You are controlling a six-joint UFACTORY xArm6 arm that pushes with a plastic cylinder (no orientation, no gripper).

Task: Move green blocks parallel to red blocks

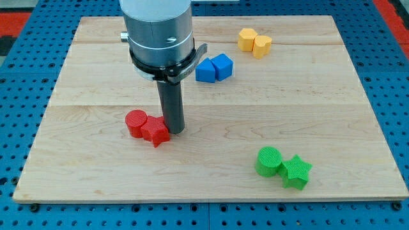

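Observation:
A green cylinder (269,161) and a green star (296,172) lie touching each other near the view's bottom right. A red cylinder (136,123) and a red star (155,131) lie touching each other at the view's lower left of centre. My tip (174,131) stands on the board right against the red star's right side, far to the left of the green blocks.
Two blue blocks (214,68) sit together above centre. Two yellow blocks (254,42) sit together near the view's top right. The wooden board (319,102) ends in edges on all sides, with blue pegboard around it.

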